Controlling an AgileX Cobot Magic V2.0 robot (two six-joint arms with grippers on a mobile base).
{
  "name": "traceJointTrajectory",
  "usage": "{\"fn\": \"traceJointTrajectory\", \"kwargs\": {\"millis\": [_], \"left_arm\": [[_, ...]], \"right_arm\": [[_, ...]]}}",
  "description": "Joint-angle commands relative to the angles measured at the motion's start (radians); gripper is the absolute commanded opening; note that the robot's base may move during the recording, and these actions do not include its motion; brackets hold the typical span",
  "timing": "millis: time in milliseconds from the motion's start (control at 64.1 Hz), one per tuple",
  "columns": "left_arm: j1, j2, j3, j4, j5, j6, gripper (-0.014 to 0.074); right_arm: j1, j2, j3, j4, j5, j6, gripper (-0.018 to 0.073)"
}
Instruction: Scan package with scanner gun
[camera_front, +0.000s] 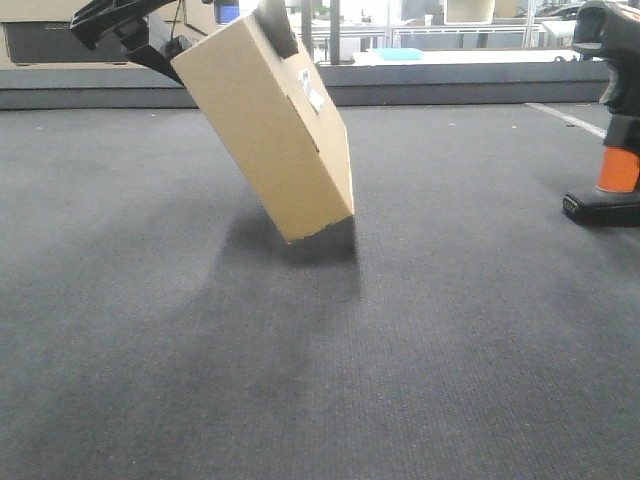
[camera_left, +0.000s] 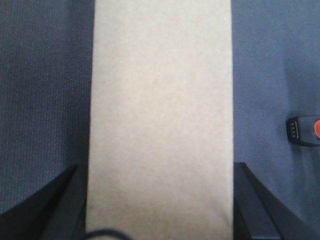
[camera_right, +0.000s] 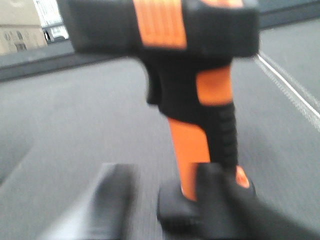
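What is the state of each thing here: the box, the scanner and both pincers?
box: held up at a tilt, low corner close to the mat
scanner: upright on its foot, not gripped
left pincer: shut on the box
right pincer: open, fingers just short of the scanner's handle

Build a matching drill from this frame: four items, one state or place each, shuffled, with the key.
Items
1. package
2. scanner gun
3. white label
4. right tool

States or places
A. standing upright on the grey mat
B. open, close in front of the scanner gun
C. tilted, gripped by the left tool
D. on a narrow side face of the package, near its upper end

Pairs: 1-C, 2-A, 3-D, 4-B
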Motion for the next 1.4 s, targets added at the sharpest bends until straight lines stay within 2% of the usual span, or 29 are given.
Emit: {"fn": "traceJointTrajectory", "kwargs": {"millis": [0,94,172,749,1045,1154,1279,1388], "left_arm": [[0.000,-0.002,-0.004,0.000,-0.031,0.007,-0.0111],[0.000,-0.002,-0.004,0.000,-0.042,0.007,-0.0111],[0.000,-0.002,-0.004,0.000,-0.048,0.007,-0.0111],[0.000,-0.002,-0.004,0.000,-0.062,0.009,-0.0111],[0.000,-0.002,-0.004,0.000,-0.062,0.011,-0.0111],[0.000,-0.002,-0.004,0.000,-0.062,0.011,-0.0111],[0.000,-0.002,-0.004,0.000,-0.062,0.011,-0.0111],[0.000,-0.002,-0.004,0.000,-0.062,0.011,-0.0111]], "right_arm": [[0.001,0.008,-0.043,0.045,-0.027,0.003,0.0403],[0.001,0.025,-0.096,0.098,0.023,0.003,0.0447],[0.001,0.042,-0.124,0.100,0.014,0.003,0.0459],[-0.001,0.141,-0.253,0.096,0.022,0.003,0.0458],[-0.001,0.141,-0.255,0.100,0.017,0.003,0.0449],[-0.001,0.141,-0.255,0.111,0.020,0.003,0.0356],[-0.001,0.141,-0.255,0.149,0.020,0.003,0.0162],[-0.008,0.141,-0.255,0.150,0.020,-0.013,0.0030]]}}
